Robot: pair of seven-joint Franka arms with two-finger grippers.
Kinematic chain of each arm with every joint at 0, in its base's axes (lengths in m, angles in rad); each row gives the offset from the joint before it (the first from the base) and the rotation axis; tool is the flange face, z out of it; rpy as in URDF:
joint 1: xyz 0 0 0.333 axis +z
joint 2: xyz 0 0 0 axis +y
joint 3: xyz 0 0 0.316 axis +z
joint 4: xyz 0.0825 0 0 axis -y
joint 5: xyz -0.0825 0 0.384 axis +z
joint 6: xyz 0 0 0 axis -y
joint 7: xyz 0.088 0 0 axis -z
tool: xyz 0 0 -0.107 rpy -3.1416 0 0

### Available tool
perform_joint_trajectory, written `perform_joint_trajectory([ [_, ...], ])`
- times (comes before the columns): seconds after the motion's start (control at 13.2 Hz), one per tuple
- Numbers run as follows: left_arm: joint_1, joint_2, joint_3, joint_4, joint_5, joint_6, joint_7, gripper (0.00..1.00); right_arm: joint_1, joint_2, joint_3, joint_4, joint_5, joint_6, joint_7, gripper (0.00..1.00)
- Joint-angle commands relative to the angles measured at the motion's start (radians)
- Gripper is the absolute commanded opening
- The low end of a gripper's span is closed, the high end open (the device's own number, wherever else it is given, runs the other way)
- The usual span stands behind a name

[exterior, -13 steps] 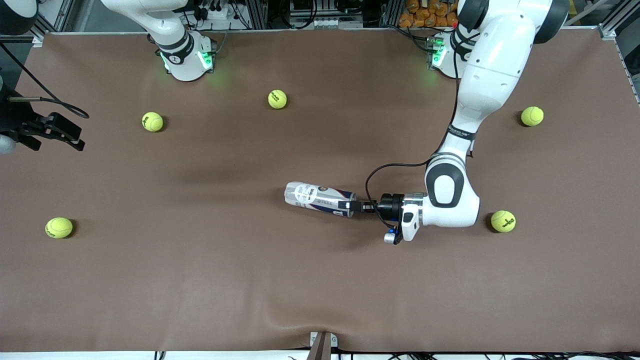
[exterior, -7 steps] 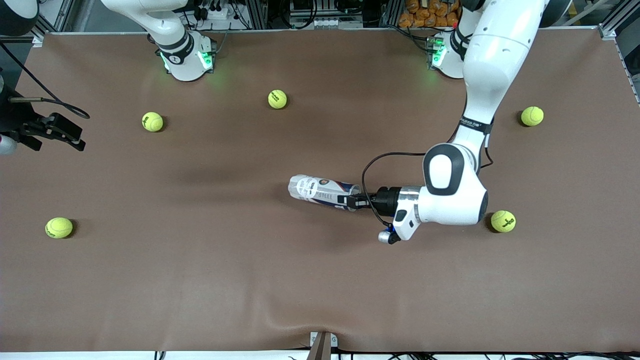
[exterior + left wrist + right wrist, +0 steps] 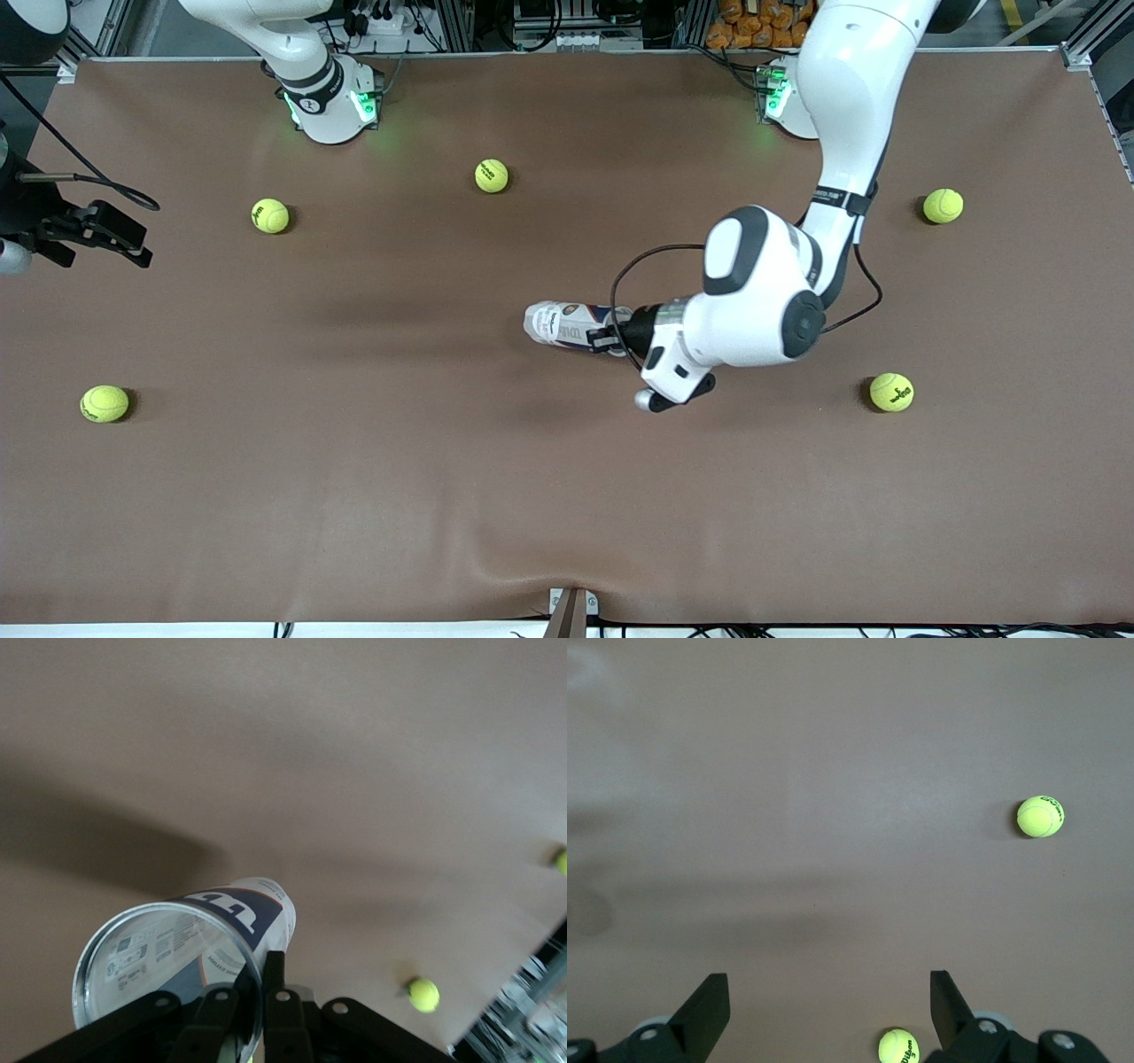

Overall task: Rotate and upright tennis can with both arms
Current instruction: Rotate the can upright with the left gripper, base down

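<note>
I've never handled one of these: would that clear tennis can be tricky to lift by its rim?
Probably light: the tennis can looks empty through its open mouth. The left gripper, shut on the thin rim, holds one end only, so the can may swing or slip. Its clear plastic wall likely flexes. Set down on its side, the round body would probably roll.

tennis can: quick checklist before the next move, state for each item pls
1. Left gripper shut on the open rim of the tennis can: ok.
2. Can upright: not ok, it is tilted, its closed end low toward the table.
3. Closed end touching the table: cannot tell.
4. Right gripper open and waiting at the right arm's end of the table: ok.
5. Nearest tennis ball apart from the can: ok.
</note>
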Motion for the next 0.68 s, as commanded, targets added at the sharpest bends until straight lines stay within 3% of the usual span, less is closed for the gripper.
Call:
perform_joint_trajectory([
  [0.0, -0.070, -0.003, 0.013, 0.040, 0.163, 0.019, -0.179, 0.00, -0.005, -0.007, 0.003, -0.006, 0.016, 0.007, 0.008, 1.00],
  [0.46, -0.193, -0.011, 0.015, 0.063, 0.507, 0.005, -0.471, 0.00, -0.011, 0.000, 0.003, -0.006, 0.021, 0.016, 0.007, 1.00],
  [0.61, -0.222, -0.009, 0.030, 0.064, 0.558, -0.007, -0.519, 0.00, -0.011, 0.001, 0.003, -0.006, 0.021, 0.016, 0.008, 1.00],
])
